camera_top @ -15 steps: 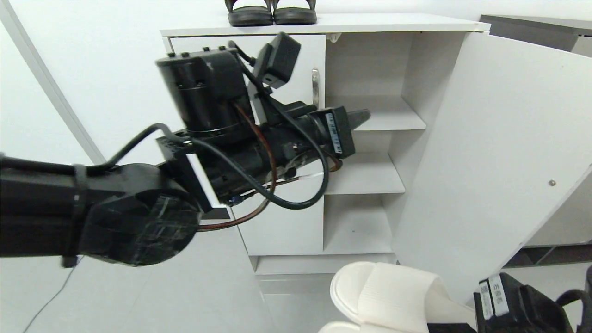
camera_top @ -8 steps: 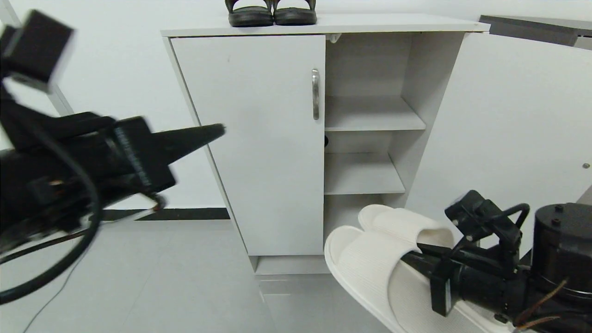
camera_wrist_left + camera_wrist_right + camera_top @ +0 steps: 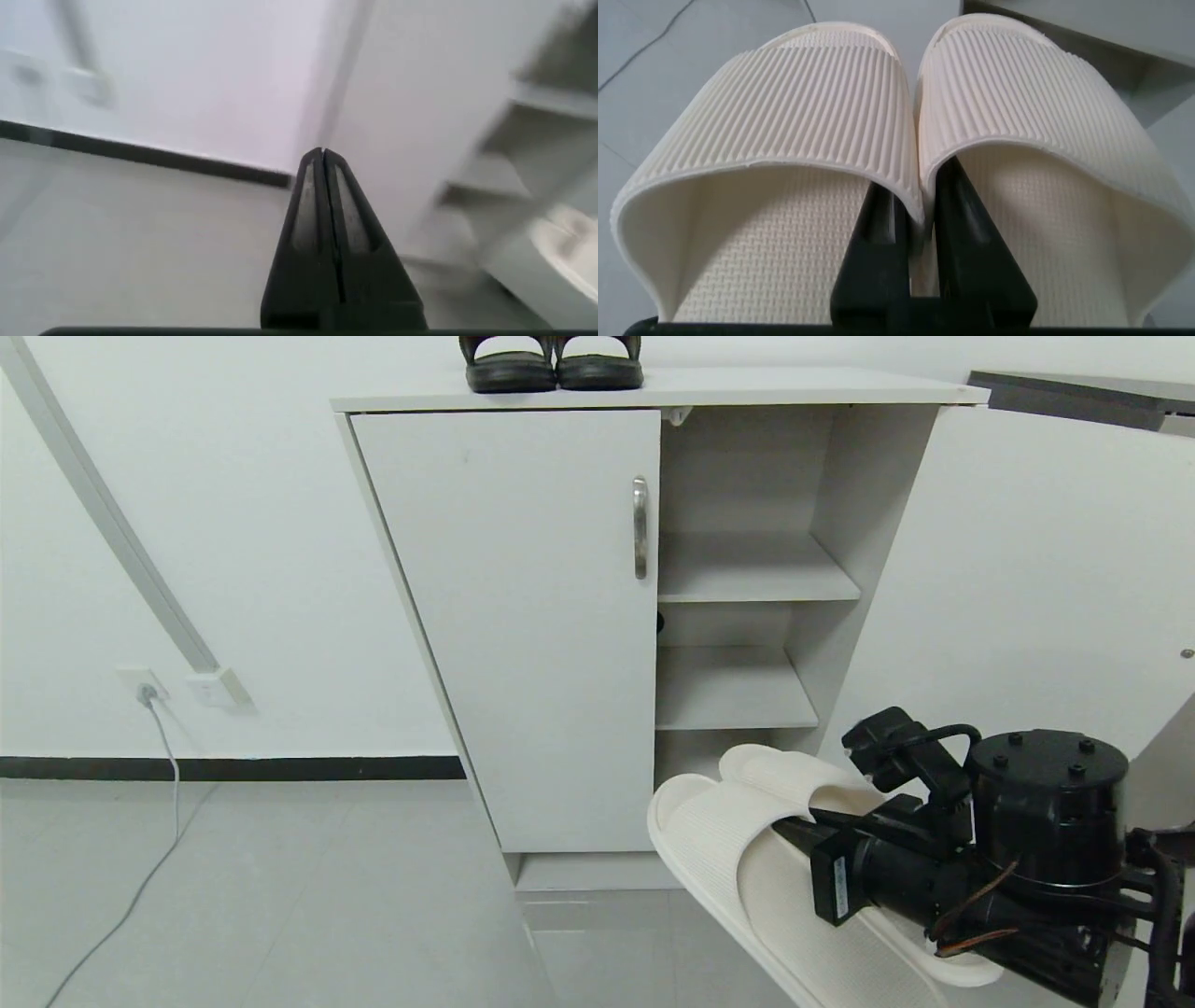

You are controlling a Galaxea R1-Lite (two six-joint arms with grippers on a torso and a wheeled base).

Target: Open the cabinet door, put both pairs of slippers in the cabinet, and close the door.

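Ribbed white slippers point(image 3: 822, 103), toes toward open cabinet point(image 3: 523, 616).
Right gripper point(image 3: 920, 210) jaws clamp the pair; left gripper point(image 3: 322, 187) jaws together, empty.

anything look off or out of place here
One thing: the black slippers sit on top of the cabinet, not inside it. The white slippers are pinched together in the right claw. Nothing looks damaged or spilled.
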